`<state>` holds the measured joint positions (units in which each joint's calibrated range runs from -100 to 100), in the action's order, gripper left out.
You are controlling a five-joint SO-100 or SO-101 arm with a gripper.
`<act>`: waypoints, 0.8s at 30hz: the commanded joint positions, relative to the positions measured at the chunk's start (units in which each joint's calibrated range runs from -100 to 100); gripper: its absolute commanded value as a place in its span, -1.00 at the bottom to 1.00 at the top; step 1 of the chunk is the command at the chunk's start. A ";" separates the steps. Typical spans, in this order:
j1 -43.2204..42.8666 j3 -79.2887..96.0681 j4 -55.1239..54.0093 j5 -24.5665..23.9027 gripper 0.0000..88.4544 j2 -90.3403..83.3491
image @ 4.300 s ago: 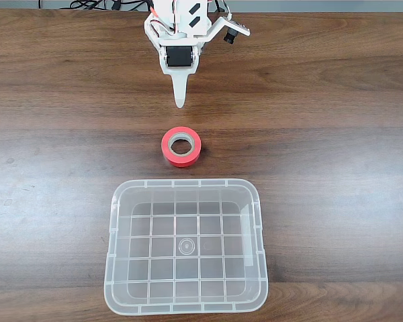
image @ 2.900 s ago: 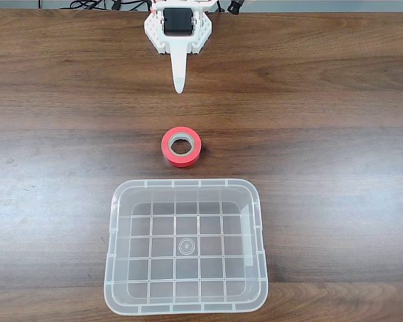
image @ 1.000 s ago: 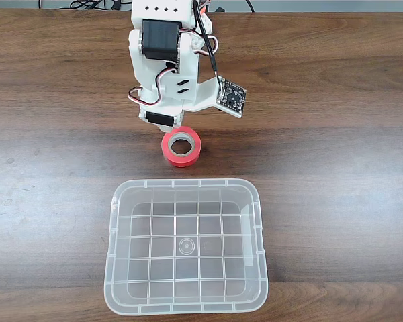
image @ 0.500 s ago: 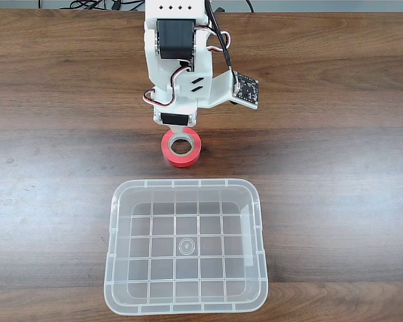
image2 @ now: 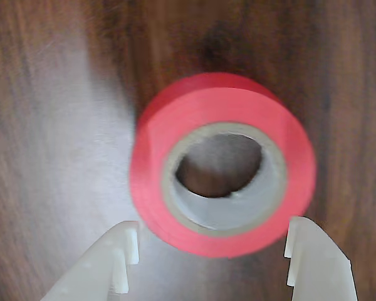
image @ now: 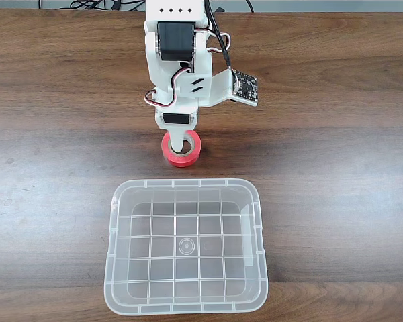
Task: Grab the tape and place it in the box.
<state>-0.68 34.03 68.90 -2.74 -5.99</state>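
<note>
The red tape (image: 192, 153) with its grey-beige core lies flat on the wooden table, just behind the box (image: 115, 249), a clear plastic bin with a grid-ribbed bottom. In the fixed view my white arm reaches down over the roll, and my gripper (image: 177, 143) hangs over its middle. In the wrist view the tape (image2: 151, 164) is seen close up. My gripper (image2: 213, 254) is open there, one white fingertip (image2: 120, 254) off the roll's left side and the other off its right side, both at its near edge. Nothing is held.
A small circuit board (image: 245, 86) juts out from the arm's right side in the fixed view. Cables lie along the table's back edge (image: 94, 5). Bare dark wood stretches left and right of tape and box.
The arm swung out from the back of the table and came forward over the tape. Then it shifted slightly right over the roll. Tape and box stayed put.
</note>
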 commanded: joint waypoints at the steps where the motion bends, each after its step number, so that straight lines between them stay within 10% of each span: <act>1: 0.09 4.83 -3.57 1.21 -0.48 -3.99; 17: -0.13 8.33 -10.94 1.26 -0.50 -2.94; 24: -0.13 8.33 -10.94 1.32 -0.89 -2.94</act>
<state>-0.68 42.96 58.98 -1.59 -6.07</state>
